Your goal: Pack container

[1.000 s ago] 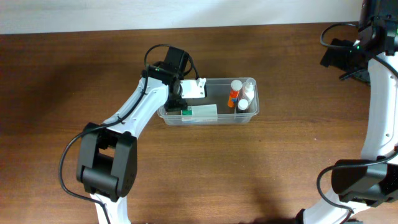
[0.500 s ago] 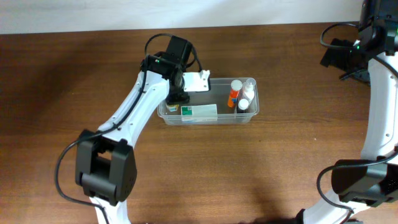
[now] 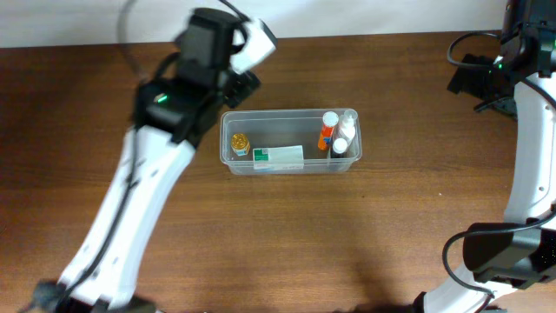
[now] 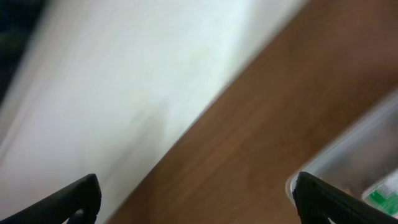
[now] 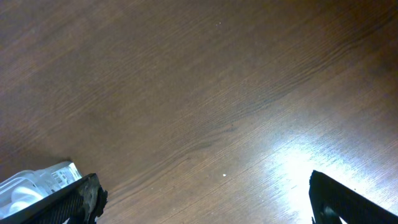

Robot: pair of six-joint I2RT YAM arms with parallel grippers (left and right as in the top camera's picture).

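The container (image 3: 289, 112), a clear rectangular tub, stands mid-table. It holds a small gold-capped bottle (image 3: 240, 143) at its left end, a green and white box (image 3: 279, 156) along the front wall, and an orange bottle (image 3: 325, 136) with white bottles (image 3: 341, 143) at the right end. My left gripper (image 3: 246, 80) is raised high, up and back-left of the tub. In the left wrist view it (image 4: 199, 202) is open and empty, with the tub's corner (image 4: 348, 158) at the right. My right gripper (image 3: 462, 80) is far right at the back, and in its wrist view (image 5: 205, 199) it is open and empty.
A white wall (image 4: 112, 93) runs along the table's back edge, close behind the left gripper. The brown wooden table (image 3: 287, 235) stretches in front of the tub. A bit of clear and white plastic (image 5: 34, 183) shows at the right wrist view's lower left.
My left gripper has lifted out of the tub's left end and risen up and back toward the wall. The small gold-capped bottle stays in the tub. The right arm has not moved.
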